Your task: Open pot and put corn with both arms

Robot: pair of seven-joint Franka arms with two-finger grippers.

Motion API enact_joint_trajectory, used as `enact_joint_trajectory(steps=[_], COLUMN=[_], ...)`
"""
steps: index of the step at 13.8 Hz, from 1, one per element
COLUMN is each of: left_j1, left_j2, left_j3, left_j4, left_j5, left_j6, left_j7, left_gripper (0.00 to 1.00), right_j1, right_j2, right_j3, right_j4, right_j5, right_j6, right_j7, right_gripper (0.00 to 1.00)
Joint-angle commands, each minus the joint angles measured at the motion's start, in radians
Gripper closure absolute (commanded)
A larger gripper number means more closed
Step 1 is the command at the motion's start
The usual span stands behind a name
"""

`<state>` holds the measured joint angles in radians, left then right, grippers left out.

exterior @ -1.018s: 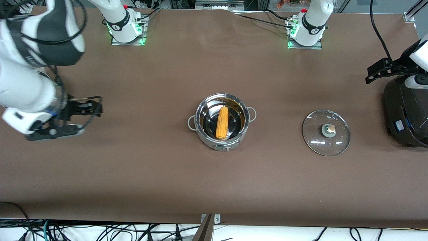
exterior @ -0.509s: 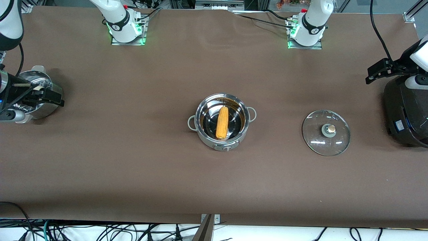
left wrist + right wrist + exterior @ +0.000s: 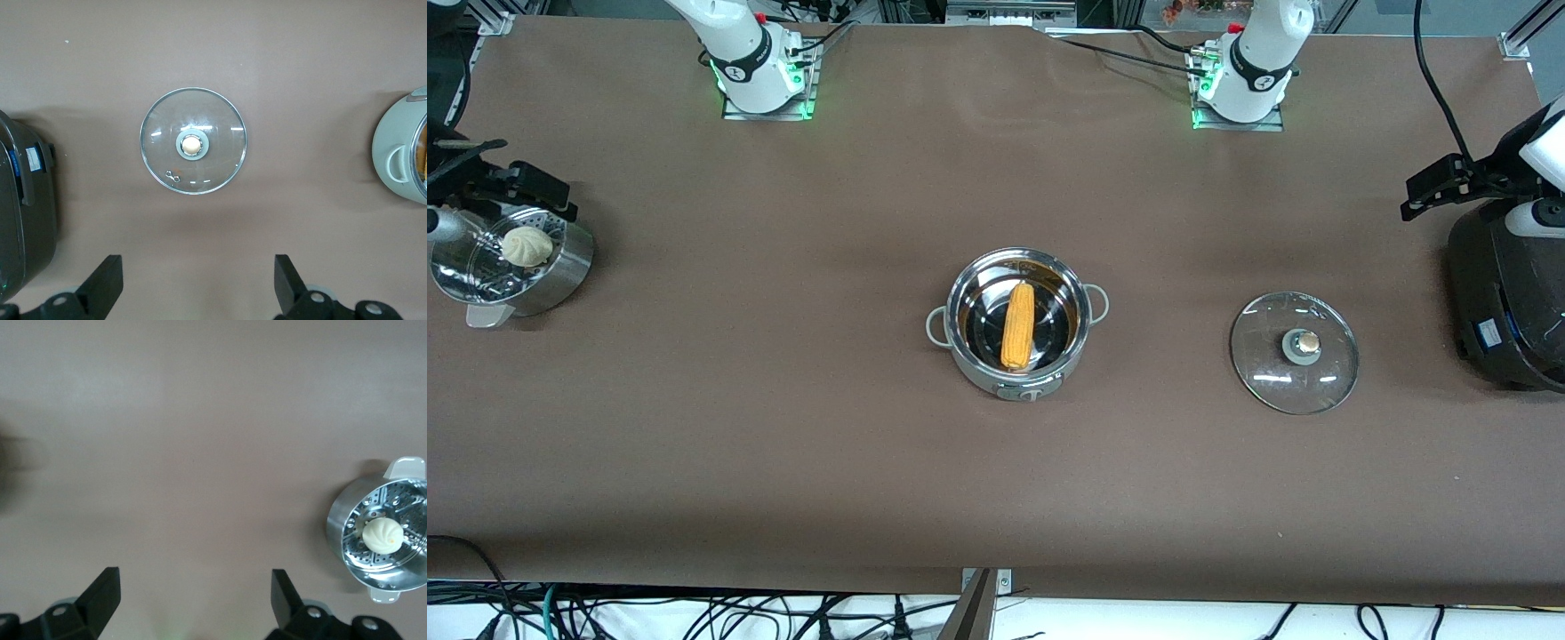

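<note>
While the corn [image 3: 1017, 326] lies lengthwise inside it, yellow-orange and shorter than the bowl is wide, the shiny steel pot [image 3: 1016, 322] stands uncovered mid-worktop [image 3: 783, 427]. Its glass lid [image 3: 1294, 352] rests flat, knob up, toward the left arm's end. The left gripper [image 3: 199, 293] hangs open over the worktop near the lid; the right gripper [image 3: 195, 607] hangs open beside the steamer [image 3: 511, 261] holding a white bun [image 3: 526, 246].

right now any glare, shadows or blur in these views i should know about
Front view: white glints on the glass lid, the shiny pot mirrors the corn, soft shadows beside the steamer and black cooker. Left wrist view: light streaks on the lid, sharp otherwise. Right wrist view: a dark smear at one edge, a faint green glow on the table near the left gripper's twin, the right gripper.
</note>
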<state>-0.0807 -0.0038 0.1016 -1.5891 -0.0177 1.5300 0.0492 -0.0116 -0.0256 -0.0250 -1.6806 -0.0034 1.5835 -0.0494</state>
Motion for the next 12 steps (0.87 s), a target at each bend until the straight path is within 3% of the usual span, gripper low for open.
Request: enact_joint_trajectory(steps=[1, 5, 12], left_j1=[0.007, 0.009, 0.009], left_j2=[0.005, 0.005, 0.005], left_j3=[0.0, 0.0, 0.001], left_j4=[0.017, 0.017, 0.017], left_j5=[-0.021, -0.021, -0.021], left_j6=[-0.017, -0.017, -0.017], left_j7=[-0.003, -0.003, -0.003], left_gripper=[0.0, 0.0, 0.0], right_j1=[0.024, 0.019, 0.015], right_j2=[-0.042, 0.058, 0.073], right_j3=[0.003, 0.005, 0.003], right_j4=[-0.07, 0.027, 0.028], right_j5=[-0.032, -0.046, -0.041], right_j6=[0.03, 0.023, 0.024], right_j7=[-0.001, -0.003, -0.001], right_gripper=[0.0, 0.0, 0.0])
